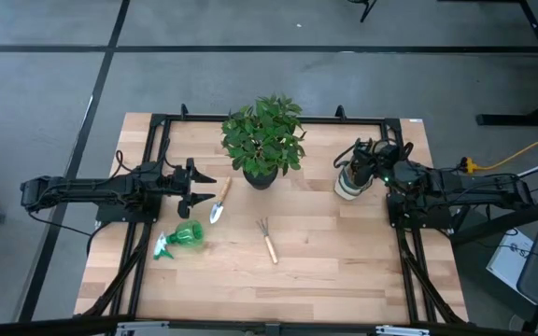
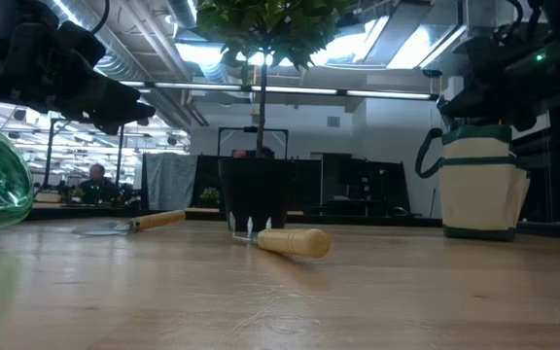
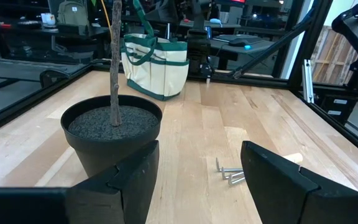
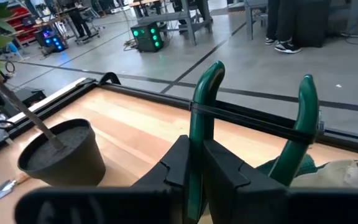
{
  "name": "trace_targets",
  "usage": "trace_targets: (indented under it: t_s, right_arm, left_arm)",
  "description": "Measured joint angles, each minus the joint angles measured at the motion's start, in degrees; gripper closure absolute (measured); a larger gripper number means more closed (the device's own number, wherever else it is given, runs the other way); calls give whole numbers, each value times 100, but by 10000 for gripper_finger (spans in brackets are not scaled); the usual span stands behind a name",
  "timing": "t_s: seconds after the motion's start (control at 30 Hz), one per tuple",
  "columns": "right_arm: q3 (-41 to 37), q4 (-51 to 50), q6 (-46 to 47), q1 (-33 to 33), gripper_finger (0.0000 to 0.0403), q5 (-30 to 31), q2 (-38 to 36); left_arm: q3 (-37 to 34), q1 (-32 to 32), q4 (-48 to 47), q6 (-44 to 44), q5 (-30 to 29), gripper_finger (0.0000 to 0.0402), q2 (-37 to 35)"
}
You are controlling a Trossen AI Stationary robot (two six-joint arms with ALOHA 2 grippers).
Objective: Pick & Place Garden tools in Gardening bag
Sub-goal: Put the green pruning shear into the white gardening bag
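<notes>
The cream gardening bag (image 1: 348, 185) with green trim stands upright at the right, also seen in the low view (image 2: 479, 180). My right gripper (image 1: 367, 171) hovers over it, shut on one of the bag's green handles. My left gripper (image 1: 199, 189) is open and empty, above the table just left of the wooden-handled trowel (image 1: 219, 201). The green spray bottle (image 1: 180, 240) lies on its side near the left front. The pronged hand rake (image 1: 267, 240) lies flat at the middle. My right gripper pinches one green handle of the bag (image 4: 199, 124) between its two fingers. The handle's curved top sticks out beyond the fingertips. The second handle (image 4: 304, 118) stands free beside it, joined by a thin dark bar. The handles stand up over the bag's cream cloth (image 4: 347, 171).
A leafy plant in a black pot (image 1: 261, 173) stands at the middle back, between the two arms and close in front of my left gripper (image 3: 197, 186). A black frame (image 1: 278, 119) runs along the table's back and sides. Bare wood lies at the front right.
</notes>
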Motion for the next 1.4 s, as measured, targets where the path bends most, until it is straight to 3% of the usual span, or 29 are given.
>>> trace_targets:
  t_s: [0.6, 0.73, 1.03, 1.27, 1.4]
  right_arm:
    - [0, 89, -38, 0, 224, -31, 2]
    - [0, 340, -237, 2, 218, -41, -2]
    - [9, 913, -983, 2, 217, -791, -2]
    - [397, -100, -599, 0, 217, -422, -4]
    - [641, -833, -204, 0, 217, -725, -6]
  left_arm:
    - [-1, -1, 0, 2, 0, 178, -1]
    - [0, -1, 0, 0, 2, 178, 0]
    - [-1, 2, 0, 0, 0, 178, 0]
    - [-1, 1, 1, 0, 2, 178, 0]
    - [2, 0, 2, 2, 2, 178, -1]
